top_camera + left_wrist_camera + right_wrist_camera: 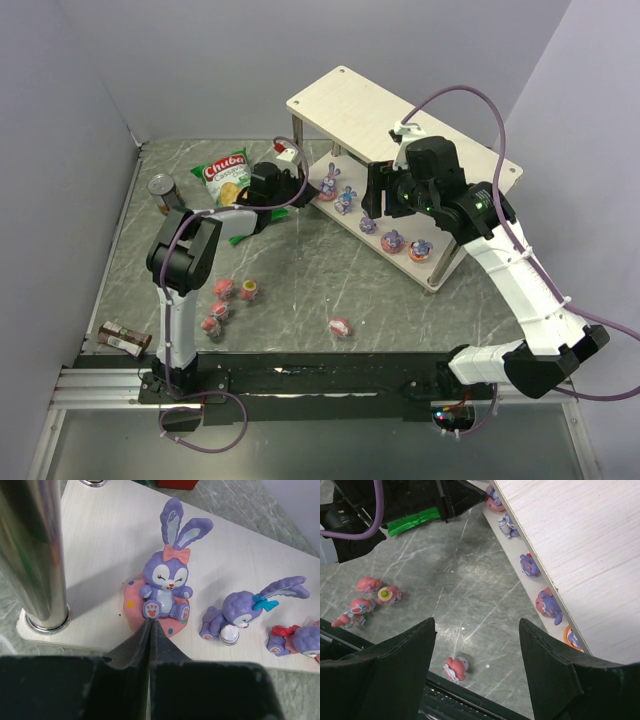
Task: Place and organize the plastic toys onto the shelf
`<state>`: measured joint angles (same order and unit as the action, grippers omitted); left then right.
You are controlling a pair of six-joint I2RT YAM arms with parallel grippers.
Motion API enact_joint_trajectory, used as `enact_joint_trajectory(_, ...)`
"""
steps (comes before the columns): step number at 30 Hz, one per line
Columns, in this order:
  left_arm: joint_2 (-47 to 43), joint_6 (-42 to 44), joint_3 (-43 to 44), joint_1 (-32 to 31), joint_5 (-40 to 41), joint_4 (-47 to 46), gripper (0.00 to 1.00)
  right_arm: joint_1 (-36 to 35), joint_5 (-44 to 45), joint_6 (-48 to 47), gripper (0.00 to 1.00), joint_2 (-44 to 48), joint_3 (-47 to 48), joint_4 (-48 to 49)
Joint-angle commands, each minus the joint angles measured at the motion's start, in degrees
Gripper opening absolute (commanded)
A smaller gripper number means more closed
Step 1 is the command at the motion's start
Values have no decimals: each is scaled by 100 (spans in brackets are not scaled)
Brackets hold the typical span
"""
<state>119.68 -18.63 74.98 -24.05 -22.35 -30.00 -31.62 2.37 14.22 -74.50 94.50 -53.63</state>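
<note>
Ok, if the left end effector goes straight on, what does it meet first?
Most likely the upright purple bunny on the shelf's lower board: the shut left end effector points right at its pink base.

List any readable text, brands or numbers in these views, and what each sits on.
"Chuba": on the green chip bag.
Smaller print under it: too blurred to read.
Can and brown packet: labels too small to read.
Wrist views: no text.
</note>
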Motion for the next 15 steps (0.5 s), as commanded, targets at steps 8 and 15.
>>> enact_joint_trajectory(8, -1313, 167, -554, 190, 433, -112, 25, 7, -474, -332, 77, 146, -229, 326)
enact_joint_trajectory(15, -2378, 351, -1151, 191, 907, 301, 68, -956, -528, -868, 85, 322, -1073, 405)
